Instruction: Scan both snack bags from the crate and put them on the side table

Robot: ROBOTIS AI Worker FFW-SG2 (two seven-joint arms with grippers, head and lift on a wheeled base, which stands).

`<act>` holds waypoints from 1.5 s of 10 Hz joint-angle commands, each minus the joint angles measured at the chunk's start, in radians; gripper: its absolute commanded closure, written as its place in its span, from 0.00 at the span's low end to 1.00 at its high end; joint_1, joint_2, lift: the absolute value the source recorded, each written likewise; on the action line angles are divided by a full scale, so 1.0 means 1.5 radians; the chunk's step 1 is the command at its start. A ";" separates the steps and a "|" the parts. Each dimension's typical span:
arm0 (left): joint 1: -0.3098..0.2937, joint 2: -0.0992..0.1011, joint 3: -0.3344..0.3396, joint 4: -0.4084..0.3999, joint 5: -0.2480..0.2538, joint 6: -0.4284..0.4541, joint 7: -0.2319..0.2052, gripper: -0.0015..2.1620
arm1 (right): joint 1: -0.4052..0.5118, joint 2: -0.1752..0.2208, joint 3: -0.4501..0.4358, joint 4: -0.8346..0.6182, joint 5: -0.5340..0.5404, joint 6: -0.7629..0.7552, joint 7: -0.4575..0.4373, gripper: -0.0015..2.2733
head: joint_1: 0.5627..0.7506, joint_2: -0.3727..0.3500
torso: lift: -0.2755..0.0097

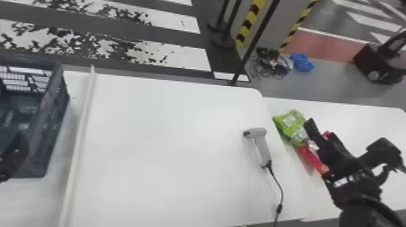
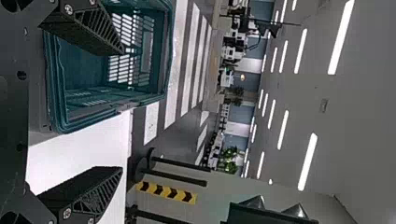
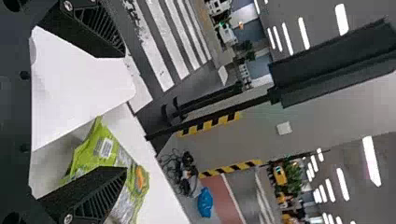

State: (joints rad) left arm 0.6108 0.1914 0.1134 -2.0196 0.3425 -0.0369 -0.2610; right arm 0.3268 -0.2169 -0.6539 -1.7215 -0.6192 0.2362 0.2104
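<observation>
The black right arm (image 1: 364, 208) is reaching in from the near right, and a dark cable (image 1: 281, 194) is trailing to its left across the main worktop (image 1: 169, 151) toward the near edge. At the near left, the left jaws (image 1: 12, 160) are hanging by the crate (image 1: 57, 120), standing wide apart and holding nothing. Over on the right, the red snack bag (image 1: 311, 157) is lying along the left edge of the side worktop (image 1: 362, 120), with its near end running in by the right arm. The right jaws (image 1: 319, 128) are pointing toward the far side just right of the bags, spreading wide and gripping nothing; whether they are touching either bag, I cannot tell.

Slightly farther off, the grey scanner (image 1: 262, 146) is lying on the right part of the main worktop, its head facing left and its handle slanting near and right to the cable. The green snack bag (image 1: 287, 124) is resting on the side worktop, directly beyond the red one and meeting it. At the left, the crate is standing open-topped to the left of a pale raised strip (image 1: 82, 126). Farther away, striped posts (image 1: 248, 25) are rising from the floor, and a blue bundle (image 1: 302, 62) is lying beside tangled cables (image 1: 269, 65).
</observation>
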 commanded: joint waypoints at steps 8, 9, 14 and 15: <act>0.005 -0.020 -0.010 -0.013 -0.031 0.030 0.014 0.06 | 0.187 0.103 0.424 -0.152 0.368 -0.322 -0.182 0.03 | 0.70 0.38 | 0.66; 0.006 -0.024 -0.011 -0.013 -0.035 0.028 0.016 0.06 | 0.194 0.110 0.443 -0.137 0.383 -0.354 -0.199 0.03 | 0.70 0.44 | 0.66; 0.009 -0.031 -0.020 -0.017 -0.052 0.016 0.026 0.06 | 0.201 0.111 0.453 -0.122 0.408 -0.381 -0.226 0.02 | 0.70 0.50 | 0.66; 0.010 -0.033 -0.020 -0.017 -0.058 0.014 0.028 0.06 | 0.202 0.111 0.453 -0.122 0.407 -0.379 -0.226 0.02 | 0.70 0.50 | 0.66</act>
State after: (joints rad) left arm 0.6249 0.1428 0.0828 -2.0447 0.2599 -0.0140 -0.2196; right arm 0.6297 -0.0504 0.0262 -1.9052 -0.0083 -0.3337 -0.1288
